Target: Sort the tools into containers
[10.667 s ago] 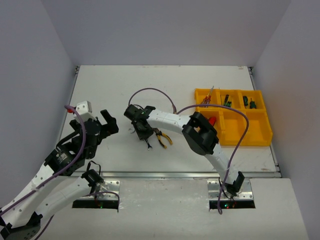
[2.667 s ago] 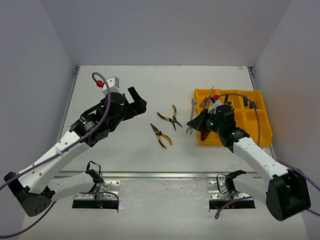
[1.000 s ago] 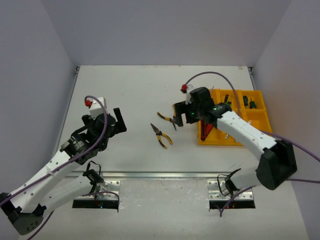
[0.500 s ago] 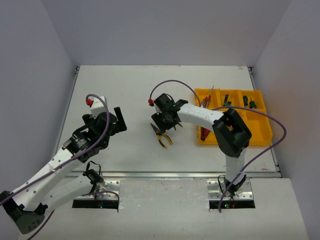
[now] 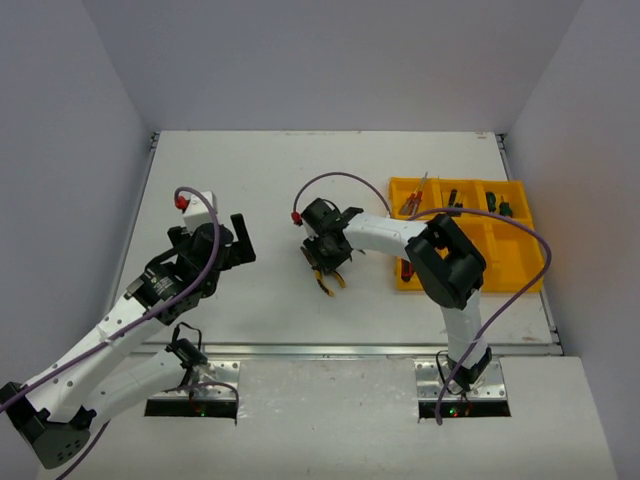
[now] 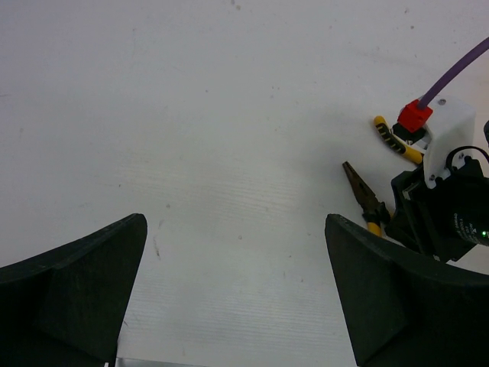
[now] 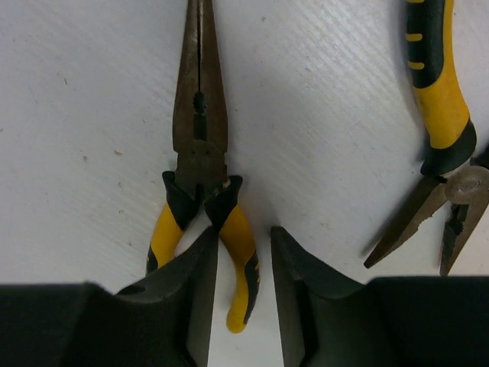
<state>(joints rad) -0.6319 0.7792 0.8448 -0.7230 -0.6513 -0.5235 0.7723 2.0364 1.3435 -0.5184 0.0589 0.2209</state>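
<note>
Long-nose pliers [image 7: 200, 145] with yellow-black handles lie on the white table, nose pointing away in the right wrist view. My right gripper [image 7: 243, 237] is down over them, its narrowed jaws straddling the right handle, with a gap still showing on the handle's right side. In the top view the right gripper [image 5: 325, 262] covers part of these pliers [image 5: 326, 284]. A second pair of pliers [image 7: 439, 115] lies just to the right. The yellow tray [image 5: 520, 265] holds screwdrivers [image 5: 455, 200] in its far compartments. My left gripper [image 5: 240, 240] hovers open over bare table, well left of the pliers.
The left wrist view shows the left gripper [image 6: 233, 222] wide open above the table, with the pliers' nose [image 6: 363, 195] and the right wrist beyond. A red-handled tool [image 5: 405, 268] lies in the tray's near-left compartment. Grey walls ring the table.
My right arm swung left from the tray to the nearer pliers and came down over them, its jaws narrowing around one handle. The left arm has hardly moved.
</note>
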